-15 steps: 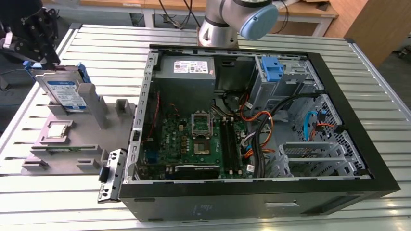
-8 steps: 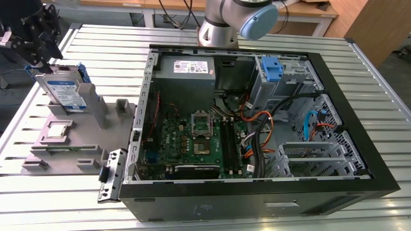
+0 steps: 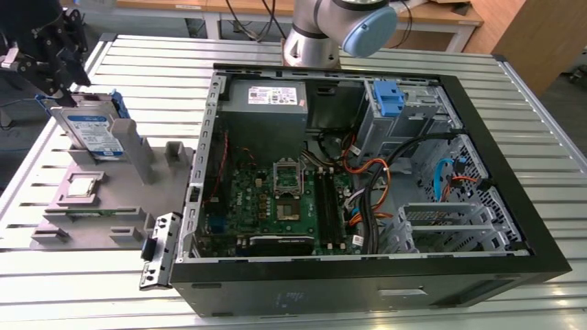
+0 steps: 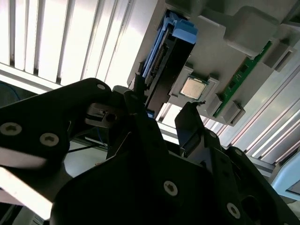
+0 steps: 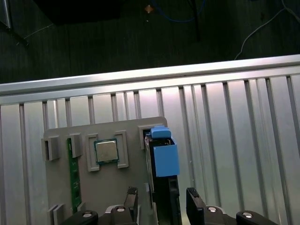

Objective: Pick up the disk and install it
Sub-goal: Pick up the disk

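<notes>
Gripper (image 3: 62, 93) hangs over the holder (image 3: 110, 196), released: in the first wrist view its two fingers (image 5: 132, 201) stand apart, one on either side of the disk (image 5: 165, 159), with a gap at each side. One disk (image 3: 92, 130) stands on edge in a slot at the holder's end, framed by its blue carrier. Its white-and-blue label faces the exterior view, the print too small to read. Both wrist views show the disk (image 4: 161, 56) edge-on. Also on the holder are one square chip (image 5: 107, 151) in a recess beside the disk and one green memory stick (image 5: 73, 178) beyond the chip. The exterior view takes in one open case (image 3: 509, 199) beside the holder, on the exterior view's right. One blue bracket (image 3: 390, 96) stands upright in its bay, and the white sticker (image 3: 273, 95) on its power supply is likewise unreadable. Holder and case rest on a slatted table (image 3: 165, 69).
</notes>
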You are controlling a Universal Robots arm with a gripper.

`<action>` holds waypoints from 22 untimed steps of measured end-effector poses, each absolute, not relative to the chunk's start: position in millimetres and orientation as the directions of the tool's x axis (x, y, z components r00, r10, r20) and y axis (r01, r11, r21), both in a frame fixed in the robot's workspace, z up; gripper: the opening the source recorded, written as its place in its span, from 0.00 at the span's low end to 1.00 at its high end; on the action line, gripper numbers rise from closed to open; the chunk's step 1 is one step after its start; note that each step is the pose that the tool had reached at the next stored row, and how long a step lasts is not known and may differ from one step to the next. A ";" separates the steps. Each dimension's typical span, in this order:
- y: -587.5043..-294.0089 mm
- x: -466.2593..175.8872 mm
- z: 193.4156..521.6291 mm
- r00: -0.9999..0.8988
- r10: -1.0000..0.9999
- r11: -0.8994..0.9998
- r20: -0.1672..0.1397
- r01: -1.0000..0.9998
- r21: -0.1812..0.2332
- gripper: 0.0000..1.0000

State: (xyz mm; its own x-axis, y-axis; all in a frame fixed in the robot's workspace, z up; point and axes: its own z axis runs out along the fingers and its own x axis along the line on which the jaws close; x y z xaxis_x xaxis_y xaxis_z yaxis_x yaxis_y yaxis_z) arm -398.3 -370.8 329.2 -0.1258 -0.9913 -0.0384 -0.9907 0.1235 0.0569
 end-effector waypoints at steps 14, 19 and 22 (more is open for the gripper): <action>-370.8 -398.3 304.6 -0.126 -0.991 0.123 -0.041 -0.991 0.057 0.53; -370.8 -398.3 302.2 -0.126 -0.991 0.123 -0.041 -0.991 0.057 0.53; -370.8 -398.3 302.0 -0.125 -0.991 0.123 -0.041 -0.991 0.057 0.53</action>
State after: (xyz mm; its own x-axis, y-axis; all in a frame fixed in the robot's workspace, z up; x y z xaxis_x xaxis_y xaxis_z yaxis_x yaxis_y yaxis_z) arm -398.3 -370.8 302.0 -0.1253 -0.9913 -0.0407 -0.9908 0.1228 0.0572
